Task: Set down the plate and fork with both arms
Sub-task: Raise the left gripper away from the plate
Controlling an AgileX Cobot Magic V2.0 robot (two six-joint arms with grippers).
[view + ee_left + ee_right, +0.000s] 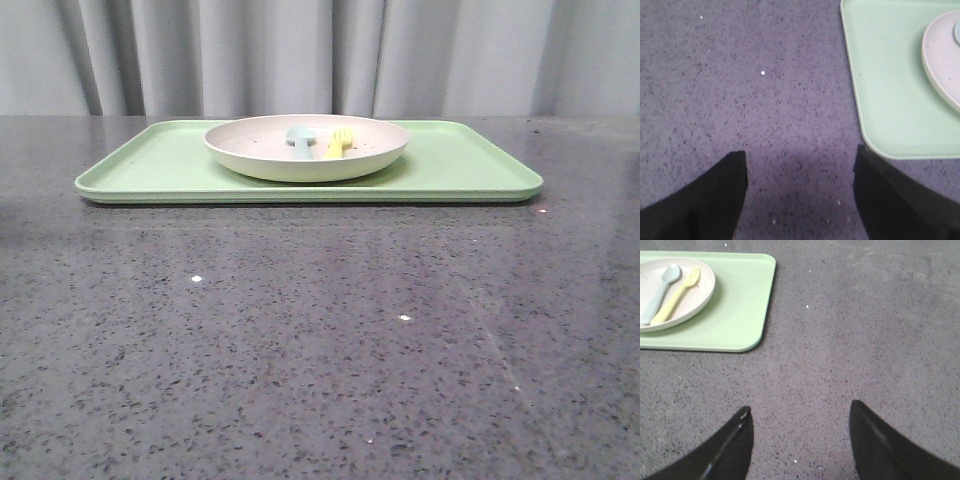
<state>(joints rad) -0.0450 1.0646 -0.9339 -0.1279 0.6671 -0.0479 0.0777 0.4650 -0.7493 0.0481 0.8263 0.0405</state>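
Observation:
The off-white speckled plate (306,150) sits in the middle of the light-green tray (150,165) at the back of the table. The yellow fork (339,141) lies in the plate beside a pale blue spoon (301,138). The right wrist view shows the plate (692,297), the fork (676,295) and the spoon (659,294). The left wrist view shows the plate's edge (940,60) on the tray (885,80). My left gripper (800,167) is open and empty over bare table beside the tray's corner. My right gripper (800,415) is open and empty over bare table, apart from the tray (740,310). Neither gripper shows in the front view.
The dark speckled stone table (320,340) stretches from the tray to the front edge. A grey curtain (320,55) hangs behind the table.

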